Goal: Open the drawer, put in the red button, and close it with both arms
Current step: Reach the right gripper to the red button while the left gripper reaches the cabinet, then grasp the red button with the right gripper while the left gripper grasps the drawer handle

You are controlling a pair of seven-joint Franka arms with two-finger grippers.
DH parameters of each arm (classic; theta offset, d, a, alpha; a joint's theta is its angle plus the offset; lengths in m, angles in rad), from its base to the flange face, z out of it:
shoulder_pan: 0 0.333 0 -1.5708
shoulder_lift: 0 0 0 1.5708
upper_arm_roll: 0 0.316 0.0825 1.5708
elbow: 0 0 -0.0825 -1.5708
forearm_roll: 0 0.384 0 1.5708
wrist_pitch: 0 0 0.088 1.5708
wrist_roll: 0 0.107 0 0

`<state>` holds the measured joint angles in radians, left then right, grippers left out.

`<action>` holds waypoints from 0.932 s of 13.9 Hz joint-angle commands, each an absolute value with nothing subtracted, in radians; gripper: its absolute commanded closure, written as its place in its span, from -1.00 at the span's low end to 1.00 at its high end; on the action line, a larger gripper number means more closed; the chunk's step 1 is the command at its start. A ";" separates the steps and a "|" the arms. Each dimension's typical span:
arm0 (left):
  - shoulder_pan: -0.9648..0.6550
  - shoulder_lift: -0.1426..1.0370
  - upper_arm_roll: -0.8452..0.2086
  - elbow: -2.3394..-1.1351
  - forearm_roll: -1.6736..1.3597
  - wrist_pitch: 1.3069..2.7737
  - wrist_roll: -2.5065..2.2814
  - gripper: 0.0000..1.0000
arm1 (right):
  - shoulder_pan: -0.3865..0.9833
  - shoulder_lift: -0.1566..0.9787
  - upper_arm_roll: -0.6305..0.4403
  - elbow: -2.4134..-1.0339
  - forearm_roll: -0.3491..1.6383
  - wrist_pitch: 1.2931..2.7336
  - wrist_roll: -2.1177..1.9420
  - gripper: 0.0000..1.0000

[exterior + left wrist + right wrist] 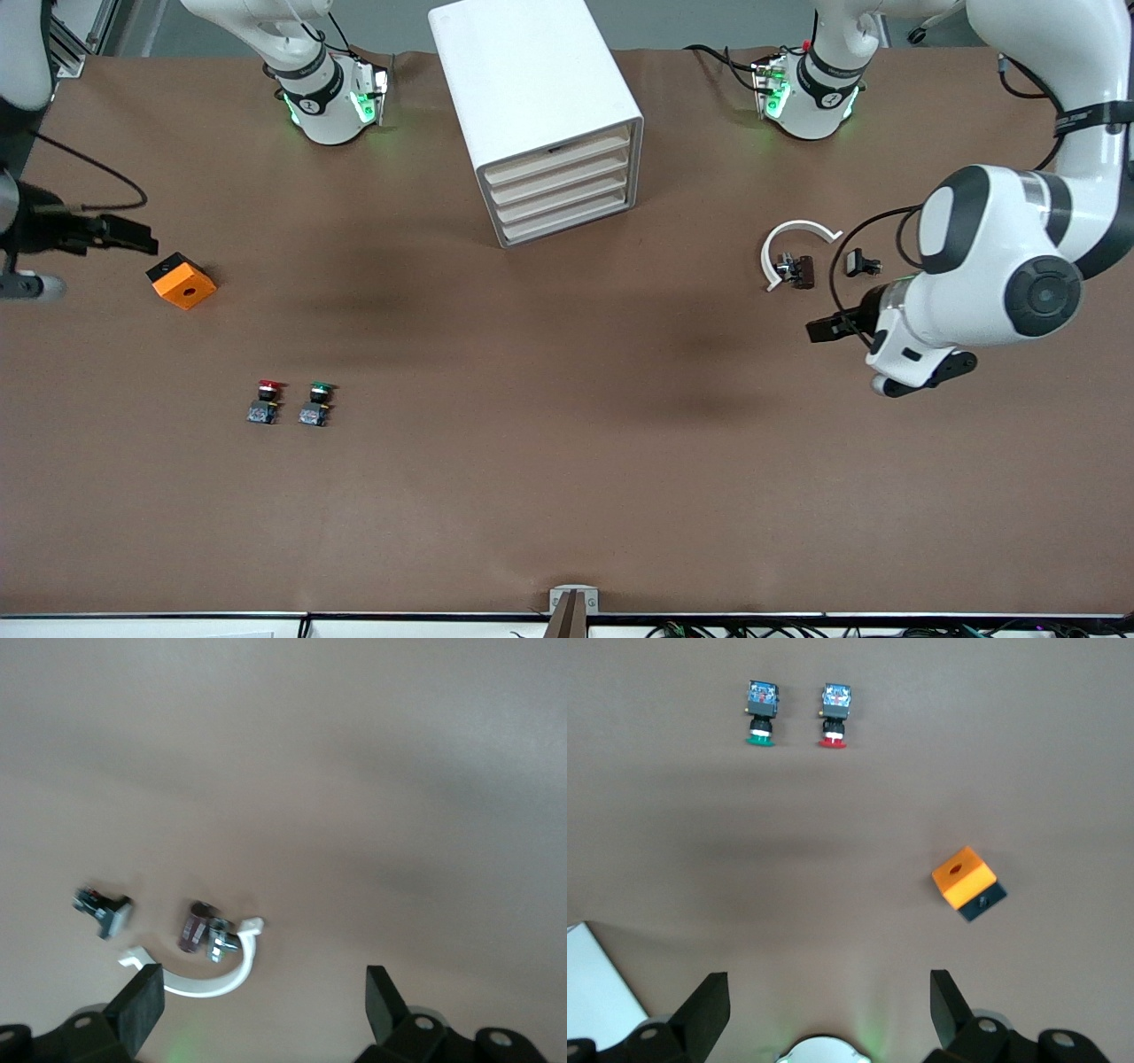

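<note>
The white cabinet (532, 80) stands mid-table near the arms' bases, and its uppermost drawer (558, 159) is shut flush like the three below it. The red button (266, 400) lies on the table toward the right arm's end, beside its green-capped twin (316, 403). Both also show in the right wrist view, red (834, 716) and green (761, 713). My right gripper (142, 239) hangs open and empty over the table beside an orange box (182, 281); its open fingers show in its wrist view (828, 992). My left gripper (824, 328) is open and empty near a white ring (793, 244), as its wrist view (261, 988) shows.
The orange box with a black base (966, 881) lies farther from the front camera than the buttons. The white open ring (213, 979) holds small dark and metal parts (202, 926); another small black part (861, 263) lies beside it. A cabinet corner (594, 983) shows in the right wrist view.
</note>
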<state>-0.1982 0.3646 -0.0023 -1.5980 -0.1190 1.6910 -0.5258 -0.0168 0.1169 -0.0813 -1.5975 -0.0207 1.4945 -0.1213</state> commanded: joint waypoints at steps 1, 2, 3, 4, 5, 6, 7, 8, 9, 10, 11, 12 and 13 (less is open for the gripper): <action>-0.244 0.394 0.002 -1.575 -0.176 1.686 -0.680 -1.00 | -0.046 0.149 -0.077 -1.551 -0.037 1.514 -0.172 -1.00; -0.253 0.400 0.002 -1.566 -0.208 1.681 -0.749 -1.00 | -0.048 0.155 -0.077 -1.551 -0.029 1.523 -0.158 -1.00; -0.277 0.417 0.002 -1.533 -0.237 1.677 -0.815 -1.00 | -0.045 0.161 -0.077 -1.560 -0.025 1.548 -0.126 -1.00; -0.294 0.435 0.002 -1.505 -0.254 1.649 -0.887 -1.00 | -0.040 0.179 -0.075 -1.575 -0.022 1.586 -0.068 -1.00; -0.308 0.458 0.002 -1.478 -0.273 1.614 -0.957 -1.00 | -0.037 0.189 -0.074 -1.606 -0.020 1.641 -0.034 -1.00; -0.319 0.478 0.002 -1.453 -0.303 1.583 -1.010 -1.00 | -0.028 0.189 -0.074 -1.653 -0.018 1.722 -0.002 -1.00; -0.328 0.500 0.002 -1.431 -0.354 1.551 -1.070 -1.00 | -0.015 0.190 -0.072 -1.699 -0.018 1.797 0.050 -1.00; -0.339 0.508 0.003 -1.425 -0.394 1.530 -1.124 -1.00 | -0.009 0.198 -0.071 -1.733 -0.018 1.860 0.073 -1.00; -0.347 0.509 0.002 -1.425 -0.420 1.513 -1.176 -1.00 | 0.000 0.219 -0.071 -1.747 -0.018 1.902 0.078 -1.00; -0.351 0.520 0.002 -1.425 -0.446 1.502 -1.221 -1.00 | 0.002 0.248 -0.071 -1.749 -0.018 1.940 0.080 -1.00; -0.353 0.535 0.002 -1.424 -0.481 1.491 -1.274 -1.00 | -0.002 0.280 -0.071 -1.749 -0.017 1.988 0.080 -1.00; -0.353 0.554 0.002 -1.422 -0.507 1.482 -1.334 -1.00 | -0.005 0.319 -0.071 -1.749 -0.017 2.037 0.080 -1.00; -0.353 0.577 0.002 -1.410 -0.532 1.471 -1.388 -1.00 | -0.006 0.349 -0.072 -1.749 -0.017 2.080 0.080 -1.00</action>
